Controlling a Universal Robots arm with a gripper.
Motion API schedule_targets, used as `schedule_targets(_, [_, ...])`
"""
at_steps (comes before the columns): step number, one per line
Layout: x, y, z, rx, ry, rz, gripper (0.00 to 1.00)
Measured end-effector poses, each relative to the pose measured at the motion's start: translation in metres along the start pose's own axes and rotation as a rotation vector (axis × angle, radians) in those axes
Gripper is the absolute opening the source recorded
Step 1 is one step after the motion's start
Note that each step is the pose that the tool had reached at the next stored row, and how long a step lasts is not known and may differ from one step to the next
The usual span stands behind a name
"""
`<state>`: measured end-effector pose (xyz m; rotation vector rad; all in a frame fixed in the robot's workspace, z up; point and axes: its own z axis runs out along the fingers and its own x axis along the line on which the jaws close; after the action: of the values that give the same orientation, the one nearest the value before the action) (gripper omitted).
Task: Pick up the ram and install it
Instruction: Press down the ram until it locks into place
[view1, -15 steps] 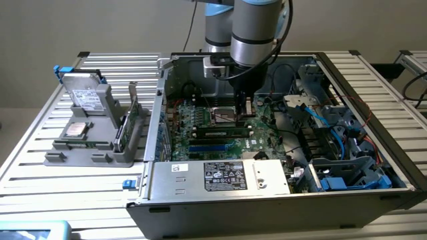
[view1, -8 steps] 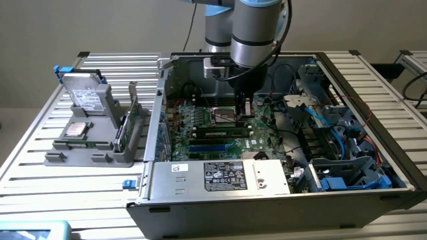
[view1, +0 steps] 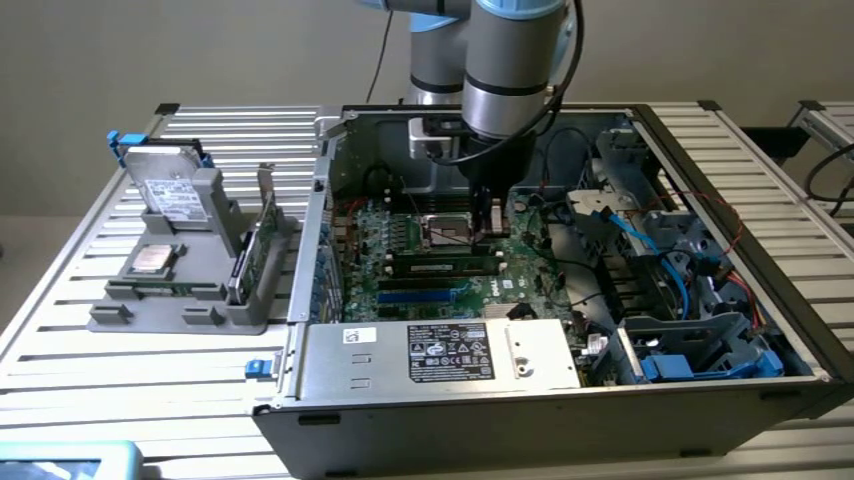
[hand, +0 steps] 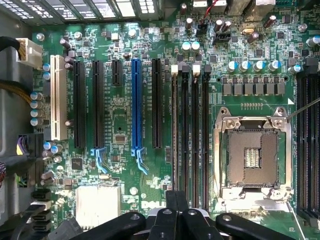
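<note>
Gripper (view1: 491, 225) shut tight, arm reaching straight down into open computer case (view1: 534, 425), poised over motherboard (hand: 120, 107), ram (view1: 447, 267) slotted nearby.

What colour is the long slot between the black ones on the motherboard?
The slot is blue, clearest in the wrist view.

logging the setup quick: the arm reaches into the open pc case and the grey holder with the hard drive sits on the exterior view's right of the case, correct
Not quite. The grey holder with the hard drive sits on the exterior view's left of the pc case, not its right; the exterior view shows this. The arm does reach into the open case.
</note>
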<state>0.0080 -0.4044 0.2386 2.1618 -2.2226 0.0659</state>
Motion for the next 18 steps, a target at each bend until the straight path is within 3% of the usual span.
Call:
schedule_targets(4, [-0.0053,0.0001,0.0014,0.0001,0.0032,0.0,0.11])
schedule_targets(10, [-0.0047,0.0001,0.0027,0.0003,0.012,0.0,0.11])
schedule_targets(18, [-0.0047,-0.0009,0.0049,0.0004,0.0127,0.0,0.11])
